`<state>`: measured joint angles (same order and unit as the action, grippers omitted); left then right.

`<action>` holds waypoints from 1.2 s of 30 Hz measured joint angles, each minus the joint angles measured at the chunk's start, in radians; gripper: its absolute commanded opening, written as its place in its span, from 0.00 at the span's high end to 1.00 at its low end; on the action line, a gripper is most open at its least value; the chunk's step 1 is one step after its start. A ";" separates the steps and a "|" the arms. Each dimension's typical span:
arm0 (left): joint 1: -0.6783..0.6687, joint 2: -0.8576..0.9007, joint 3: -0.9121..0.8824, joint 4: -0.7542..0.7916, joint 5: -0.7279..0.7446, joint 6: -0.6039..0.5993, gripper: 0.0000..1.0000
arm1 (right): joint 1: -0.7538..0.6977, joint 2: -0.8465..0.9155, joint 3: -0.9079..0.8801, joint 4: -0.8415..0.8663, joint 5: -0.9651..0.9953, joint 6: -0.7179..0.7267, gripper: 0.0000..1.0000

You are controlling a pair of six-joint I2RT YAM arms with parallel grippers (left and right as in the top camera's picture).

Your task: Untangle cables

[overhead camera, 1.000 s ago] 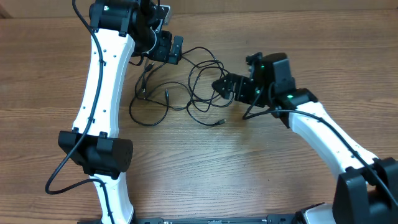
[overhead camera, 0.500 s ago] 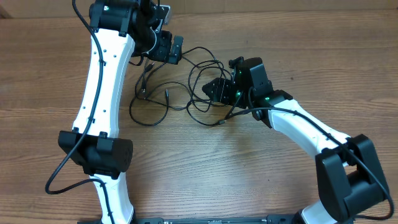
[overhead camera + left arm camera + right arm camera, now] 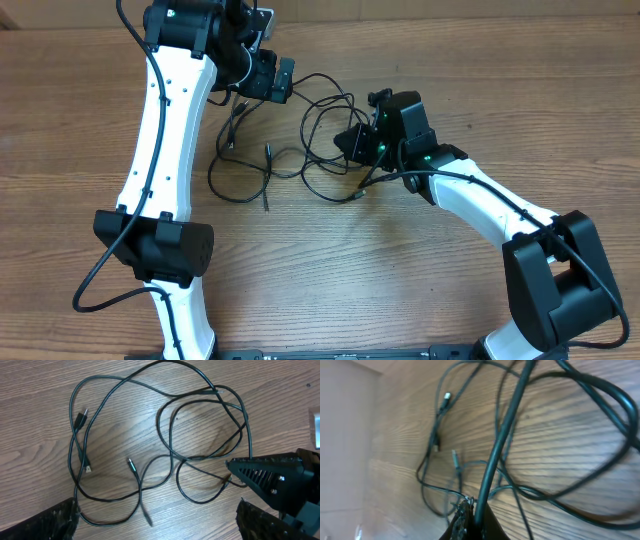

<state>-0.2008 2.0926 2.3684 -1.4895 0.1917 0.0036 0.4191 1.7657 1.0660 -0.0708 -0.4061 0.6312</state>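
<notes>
Several thin black cables [image 3: 307,128] lie tangled in loops on the wooden table, between my two arms. My right gripper [image 3: 352,140] sits low at the right edge of the tangle, shut on one cable. In the right wrist view that cable [image 3: 506,425] runs straight up out of the closed jaws [image 3: 476,516]. My left gripper [image 3: 272,78] hovers over the tangle's top left, open and holding nothing. In the left wrist view its fingertips [image 3: 50,521] frame the loops [image 3: 182,460] and small plugs [image 3: 131,464], with the right gripper [image 3: 265,476] at the right.
The table is bare wood around the tangle. My white left arm [image 3: 160,150] stands along the tangle's left side, and my right arm [image 3: 500,205] reaches in from the lower right.
My right gripper slid left into the tangle and closed on a cable. One loose cable end at the lower left of the tangle shifted. The left arm stayed still.
</notes>
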 measured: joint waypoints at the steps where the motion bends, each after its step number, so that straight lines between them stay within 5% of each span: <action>1: 0.000 0.000 0.000 0.000 0.000 0.000 0.00 | 0.000 0.000 0.000 0.002 -0.010 0.001 0.96; 8: 0.000 0.000 0.000 0.000 0.000 0.000 0.00 | 0.000 -0.044 0.061 -0.216 -0.031 -0.005 0.96; 16: 0.000 0.000 0.000 0.000 0.000 0.000 0.00 | 0.000 -0.299 0.374 -0.529 0.059 -0.123 0.96; 23: 0.000 0.000 0.000 0.000 0.000 0.000 0.00 | 0.000 -0.478 0.541 -0.540 0.126 -0.174 0.96; 36: 0.000 0.000 0.000 0.000 0.000 0.000 0.00 | 0.000 -0.591 0.550 -0.470 0.347 -0.187 0.96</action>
<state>-0.2012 2.0926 2.3684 -1.4891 0.1921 0.0036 0.4187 1.1751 1.6165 -0.5404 -0.0593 0.4442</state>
